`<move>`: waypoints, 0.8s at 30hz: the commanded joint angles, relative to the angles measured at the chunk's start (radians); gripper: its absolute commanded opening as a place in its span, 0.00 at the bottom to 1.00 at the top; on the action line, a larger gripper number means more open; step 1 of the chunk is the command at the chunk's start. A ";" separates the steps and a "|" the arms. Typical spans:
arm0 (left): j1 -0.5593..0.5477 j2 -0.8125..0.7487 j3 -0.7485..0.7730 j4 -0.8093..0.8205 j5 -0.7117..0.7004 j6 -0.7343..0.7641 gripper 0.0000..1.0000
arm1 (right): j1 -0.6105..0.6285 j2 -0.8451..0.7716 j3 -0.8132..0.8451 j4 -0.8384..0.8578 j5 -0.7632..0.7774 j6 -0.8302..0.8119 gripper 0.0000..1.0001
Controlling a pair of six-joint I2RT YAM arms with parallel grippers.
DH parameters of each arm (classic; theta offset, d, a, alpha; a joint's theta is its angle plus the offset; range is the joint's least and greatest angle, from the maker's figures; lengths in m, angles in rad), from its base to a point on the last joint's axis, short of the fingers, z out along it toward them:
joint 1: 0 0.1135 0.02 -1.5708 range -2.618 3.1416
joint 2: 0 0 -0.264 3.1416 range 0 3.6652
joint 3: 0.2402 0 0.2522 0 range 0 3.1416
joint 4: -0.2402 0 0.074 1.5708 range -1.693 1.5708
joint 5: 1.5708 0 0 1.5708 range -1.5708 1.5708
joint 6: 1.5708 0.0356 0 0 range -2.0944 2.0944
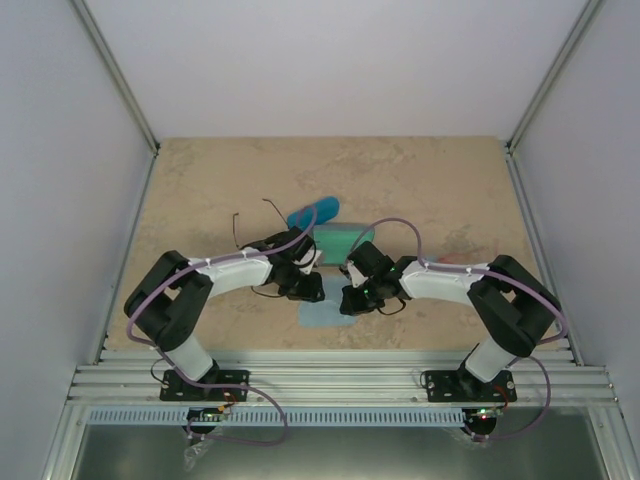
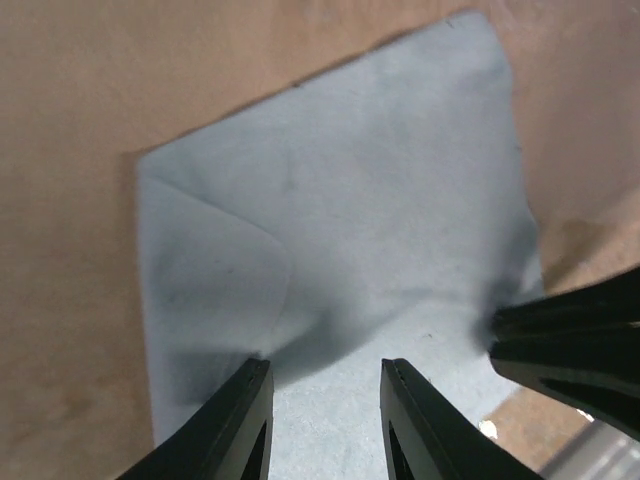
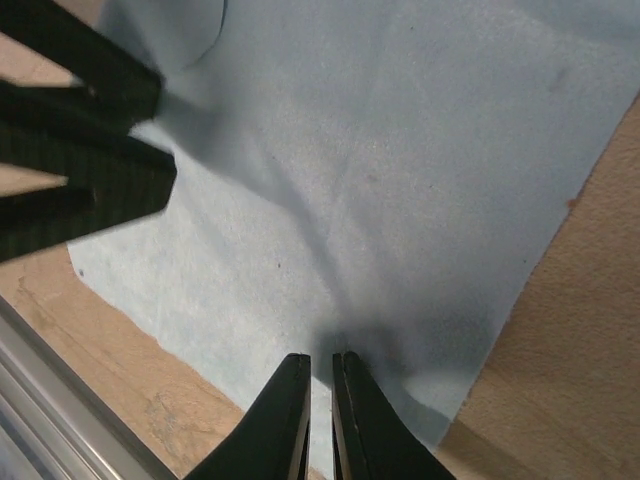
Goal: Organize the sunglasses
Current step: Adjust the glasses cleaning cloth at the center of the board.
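Note:
The thin dark wire-framed sunglasses [image 1: 271, 207] lie behind my left wrist with their temples sticking up, partly hidden by the arm. The red-orange sunglasses [image 1: 462, 256] show faintly beside my right arm. Both grippers meet over a light blue cloth [image 1: 325, 318] that lies flat on the table. My left gripper [image 2: 323, 368] [image 1: 306, 287] stands open just above the cloth [image 2: 340, 220], nothing between its fingers. My right gripper [image 3: 320, 358] [image 1: 350, 300] rests at the cloth's [image 3: 400, 150] near corner, its fingers a sliver apart apparently pinching the cloth.
A glossy blue oval case [image 1: 315, 212] and a teal-green rectangular case [image 1: 340, 238] sit just behind the grippers. The two grippers' fingers are close to each other. A metal rail [image 3: 60, 410] runs along the table's near edge.

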 commanded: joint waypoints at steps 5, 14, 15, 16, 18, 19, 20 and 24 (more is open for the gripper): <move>-0.002 -0.030 0.037 -0.129 -0.395 -0.095 0.34 | 0.001 -0.002 -0.026 -0.077 0.076 -0.007 0.08; 0.000 -0.130 0.079 -0.167 -0.539 -0.108 0.39 | 0.000 -0.037 0.017 -0.089 0.091 -0.012 0.08; 0.000 -0.145 0.078 -0.148 -0.513 -0.098 0.40 | 0.000 -0.044 0.028 -0.087 0.089 -0.017 0.08; 0.000 -0.153 0.077 -0.137 -0.486 -0.089 0.40 | 0.000 -0.052 0.043 -0.088 0.089 -0.020 0.08; 0.000 -0.167 0.075 -0.119 -0.454 -0.087 0.40 | 0.001 -0.056 0.074 -0.095 0.098 -0.028 0.08; 0.000 -0.174 0.073 -0.116 -0.447 -0.091 0.41 | 0.000 -0.055 0.092 -0.097 0.106 -0.032 0.08; 0.000 -0.179 0.072 -0.114 -0.444 -0.095 0.41 | 0.001 -0.048 0.105 -0.099 0.114 -0.035 0.09; 0.000 -0.203 0.055 -0.112 -0.445 -0.119 0.42 | 0.000 -0.005 0.160 -0.105 0.152 -0.046 0.10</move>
